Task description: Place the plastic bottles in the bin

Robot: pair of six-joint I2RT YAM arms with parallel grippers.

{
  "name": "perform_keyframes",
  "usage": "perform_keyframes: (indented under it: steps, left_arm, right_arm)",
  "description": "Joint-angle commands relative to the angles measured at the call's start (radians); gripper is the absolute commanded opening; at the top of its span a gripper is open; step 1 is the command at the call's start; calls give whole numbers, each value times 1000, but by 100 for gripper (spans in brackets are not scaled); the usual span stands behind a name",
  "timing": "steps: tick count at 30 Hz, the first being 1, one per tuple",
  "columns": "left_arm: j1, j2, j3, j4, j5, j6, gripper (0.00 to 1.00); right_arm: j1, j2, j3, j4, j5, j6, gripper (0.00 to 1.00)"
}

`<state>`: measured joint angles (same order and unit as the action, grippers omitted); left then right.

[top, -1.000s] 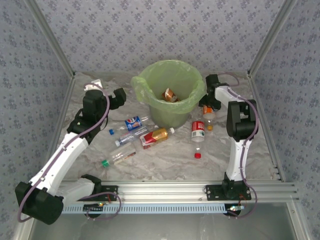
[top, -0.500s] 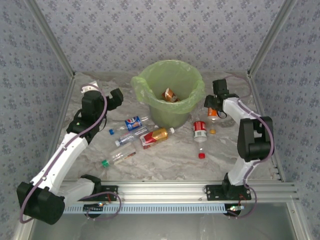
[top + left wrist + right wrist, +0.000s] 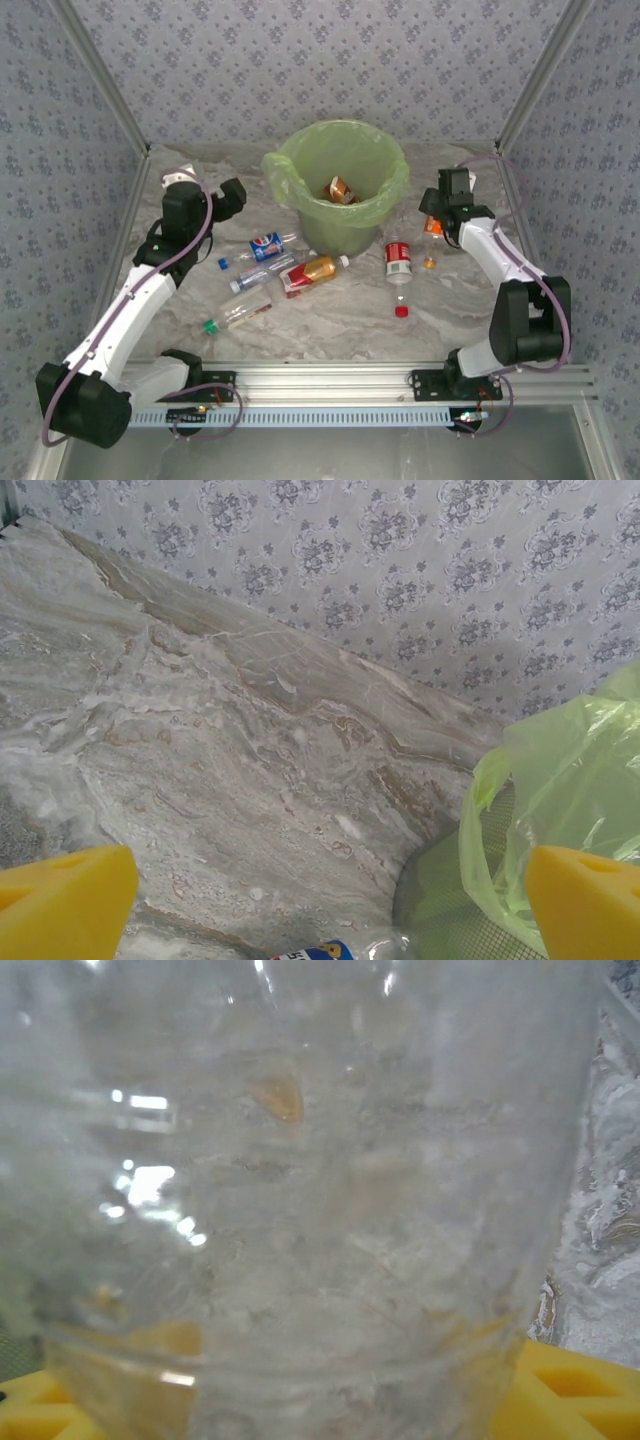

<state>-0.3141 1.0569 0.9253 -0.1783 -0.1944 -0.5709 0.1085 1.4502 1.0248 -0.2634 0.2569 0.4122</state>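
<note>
The bin [image 3: 340,185], a pale green bucket with a green bag liner, stands at the back centre with one bottle [image 3: 340,190] inside. My right gripper [image 3: 436,213] is to its right, shut on a clear plastic bottle [image 3: 432,226] with an orange label. That bottle [image 3: 300,1200] crowds the right wrist view between the yellow fingertips [image 3: 575,1385]. On the table lie a blue-label bottle [image 3: 267,245], a clear one [image 3: 262,273], an amber red-label one [image 3: 315,270], a green-capped one [image 3: 240,313] and a red-label one [image 3: 398,260]. My left gripper [image 3: 232,200] hangs open left of the bin, holding nothing.
Caps sit on the bottles: red [image 3: 401,311], orange [image 3: 429,263] and blue [image 3: 223,264]. Patterned walls close in the back and both sides. In the left wrist view the bin's mesh wall [image 3: 440,900] and bag [image 3: 560,780] sit right, the blue-label bottle [image 3: 315,952] at the bottom.
My right arm has swung outward to the right, carrying the orange-label bottle away from the bin's side. The left arm has barely shifted.
</note>
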Motion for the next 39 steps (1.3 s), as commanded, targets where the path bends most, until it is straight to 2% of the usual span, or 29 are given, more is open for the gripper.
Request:
perform_keyframes:
  steps: [1, 13, 23, 28, 39]
  left_arm:
    - [6, 6, -6, 34, 21, -15, 99]
    - [8, 12, -13, 45, 24, -16, 99]
    - [7, 12, -10, 46, 40, 11, 99]
    - [7, 21, -12, 50, 44, 10, 99]
    - [7, 17, -16, 42, 53, 14, 99]
  right_arm:
    - [13, -76, -31, 35, 35, 43, 0]
    - [47, -287, -30, 84, -51, -19, 0]
    - [111, -403, 48, 80, -37, -121, 0]
    - [147, -387, 154, 53, -130, -173, 0]
    - [232, -184, 510, 18, -334, -280, 0]
